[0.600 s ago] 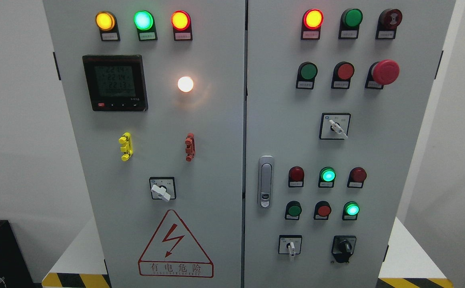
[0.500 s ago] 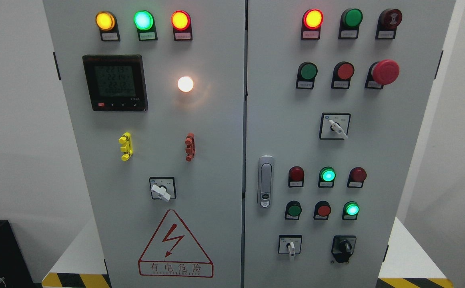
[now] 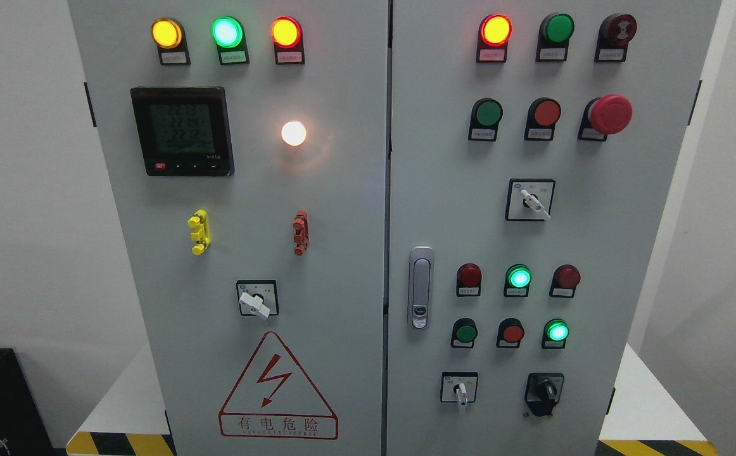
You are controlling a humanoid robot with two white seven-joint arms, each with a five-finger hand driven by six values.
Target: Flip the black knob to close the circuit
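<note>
Going left to right: the left door has the meter and a white selector, nothing we need. The black knob sits low on the right door, right of the small white switch. Looks like a stiff, ridged rotary handle, so I'd pinch the raised bar across its middle and twist. Neither robot hand is in view, so can't say anything about their grip.

Black knob unobstructed; white selector switch near its left.
</note>
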